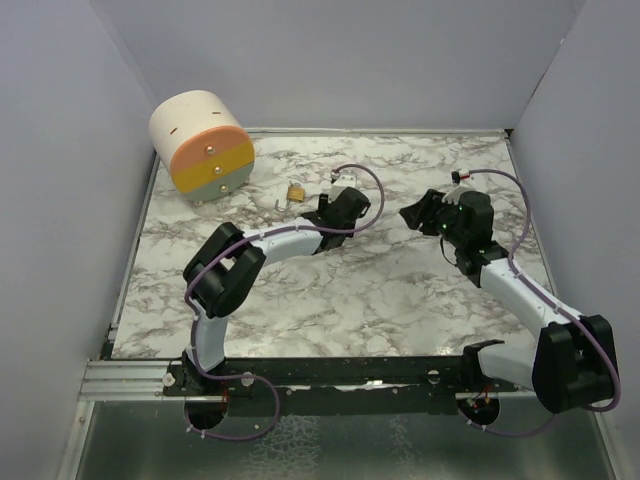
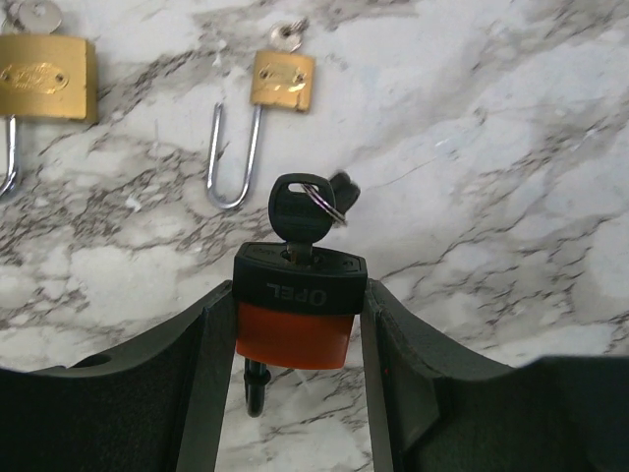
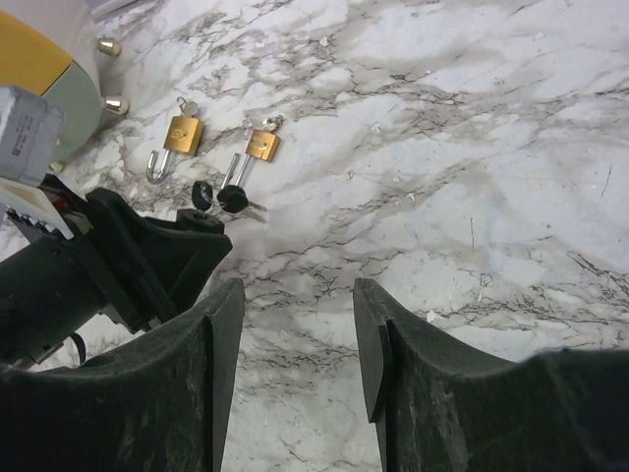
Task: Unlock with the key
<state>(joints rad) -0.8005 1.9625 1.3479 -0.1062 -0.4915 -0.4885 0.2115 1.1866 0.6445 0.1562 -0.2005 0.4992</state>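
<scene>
My left pincer (image 2: 298,307) is clamped on the black-and-orange padlock (image 2: 294,336), one finger against each side of its body. The black key (image 2: 296,210) stands in the keyhole on the padlock's black end. A spare key (image 2: 344,189) hangs from its ring, half hidden behind the key head. Of this padlock's shackle I see only a dark stub below the orange part; the rest is covered by the body and my fingers. The raised lettering on the black end is upside down to my camera and I cannot read it for certain.

Farther out on the tabletop (image 2: 511,147) lies a brass padlock (image 2: 282,81) with a key in it and one leg of its shackle free of the body. To its left lies a second brass padlock (image 2: 45,65), whose shackle and key head are cut off by the edge of the left wrist view. In the overhead view the held padlock is buried under my left wrist, and I make out only one brass body there.

My right pincer (image 3: 292,300) is partly open with only marble showing between its fingers, well apart from the locks. The drum (image 1: 200,146) with the striped face sits at the far left corner, mostly cropped in the right wrist view.
</scene>
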